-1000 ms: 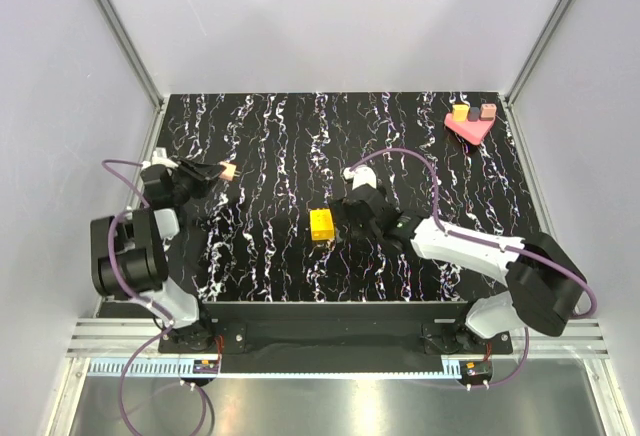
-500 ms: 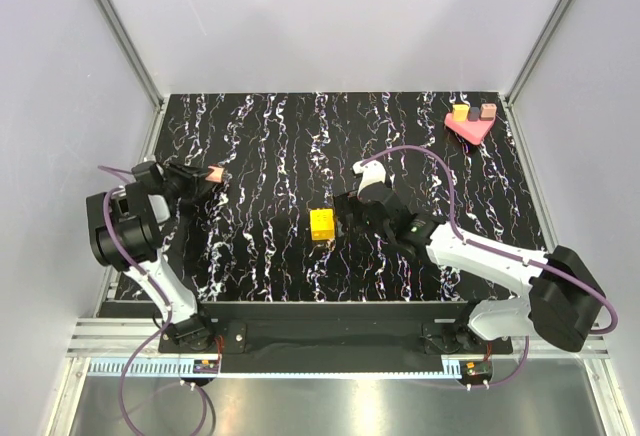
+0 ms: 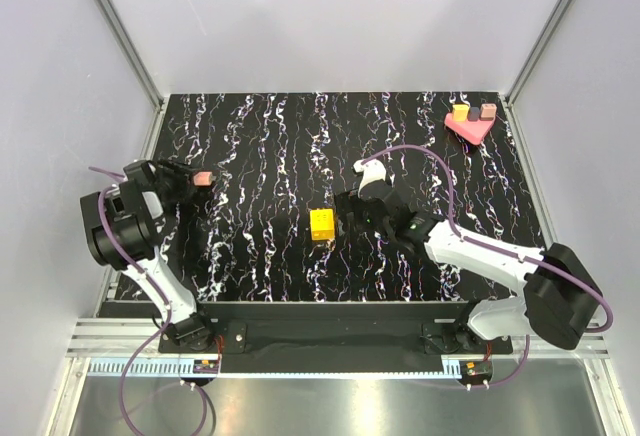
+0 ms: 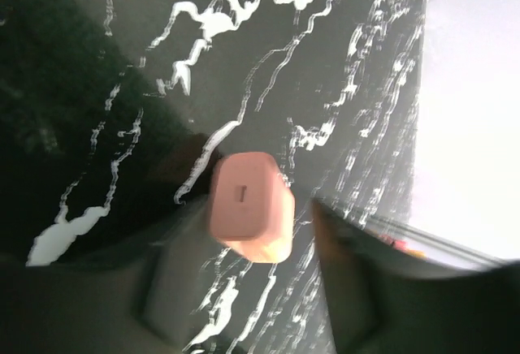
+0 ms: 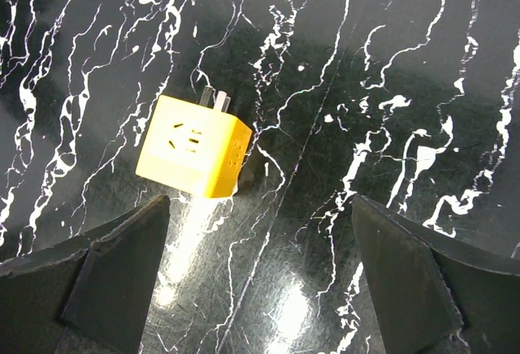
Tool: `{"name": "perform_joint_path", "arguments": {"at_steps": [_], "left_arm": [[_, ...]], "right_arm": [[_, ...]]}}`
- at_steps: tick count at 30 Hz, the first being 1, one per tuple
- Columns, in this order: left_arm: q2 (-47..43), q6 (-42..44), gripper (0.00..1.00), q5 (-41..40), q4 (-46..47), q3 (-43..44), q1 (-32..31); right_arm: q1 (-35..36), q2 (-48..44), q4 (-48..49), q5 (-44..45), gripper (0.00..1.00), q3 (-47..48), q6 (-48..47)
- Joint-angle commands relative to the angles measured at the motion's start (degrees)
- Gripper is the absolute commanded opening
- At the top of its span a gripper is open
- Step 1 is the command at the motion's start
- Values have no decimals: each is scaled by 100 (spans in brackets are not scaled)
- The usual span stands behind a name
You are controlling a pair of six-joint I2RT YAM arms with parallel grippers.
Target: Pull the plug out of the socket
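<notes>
Pink plug [image 4: 248, 205] sits between the left gripper's [image 3: 190, 178] parted fingers near the table's [image 3: 260, 136] left edge. Gap shows on one side (blur hides contact on the other). Yellow socket [image 5: 193, 148] lies mid-table, its prongs half hidden behind it. Right gripper [image 3: 345, 218] is spread wide just beside it, holding nothing.

Overhead view: bright, even, diffuse light off the white enclosure walls [image 3: 320, 16]; focus sharp, shadows faint.

Right wrist view: sharp. Soft glare patches lie on the glossy black white-veined tabletop [image 5: 390, 62] just below the yellow cube socket [image 5: 195, 147], which casts a short shadow at its right side.

Left wrist view: dim and smeared. The pink rounded plug [image 4: 250, 204] and the left gripper's fingers [image 4: 175, 289] are blurred; the wall at right is blown out.
</notes>
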Motion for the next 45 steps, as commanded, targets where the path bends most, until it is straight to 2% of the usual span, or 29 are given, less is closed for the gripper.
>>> {"name": "perform_joint_path", "arguments": {"at_steps": [1, 2, 5, 6, 8, 13, 18, 21, 24, 25, 30, 33, 36, 40, 45], "left_arm": [[-204, 168, 68, -153, 13, -13, 82], [-239, 194, 80, -101, 13, -31, 100], [-353, 264, 89, -65, -128, -22, 144], [-510, 377, 96, -100, -284, -14, 161], [-704, 571, 99, -223, -583, 39, 152], [-1635, 888, 99, -679, -1814, -22, 135], [-2698, 819, 99, -330, -2184, -486, 65], [-3670, 590, 99, -320, -2298, -856, -320], [-4570, 467, 99, -662, -2500, -910, -795], [-4755, 414, 99, -854, -2510, -927, -1171], [-5494, 317, 99, -1671, -2220, -919, -2437], [-5627, 352, 99, -1893, -1527, -1059, -3254], [-5495, 843, 99, -2279, -1376, -867, -3923], [-5144, 1423, 99, -2465, -990, -761, -4329], [-4380, 1766, 99, -2342, 477, -954, -4680]], "right_arm": [[-87, 65, 245, -138, 100, 6, 13], [-88, 83, 245, -155, 100, 6, 22], [-140, 74, 253, -208, 100, -3, 31], [-140, 74, 262, -217, 100, 6, 31], [-175, 74, 271, -252, 99, -12, 48], [-246, 74, 288, -279, 100, -29, 66], [-360, 22, 332, -217, 100, -108, 92], [-492, -49, 368, -217, 100, -187, 128], [-571, -154, 429, -217, 100, -302, 154], [-597, -163, 429, -217, 100, -345, 163], [-633, -216, 701, 150, 100, -538, 242], [-685, -260, 965, 441, 100, -671, 225], [-878, -111, 134, 976, 100, -59, 364], [-1545, 12, -948, 996, 100, 637, 654], [-2442, 170, -1100, 925, 100, 1392, 910]]}}
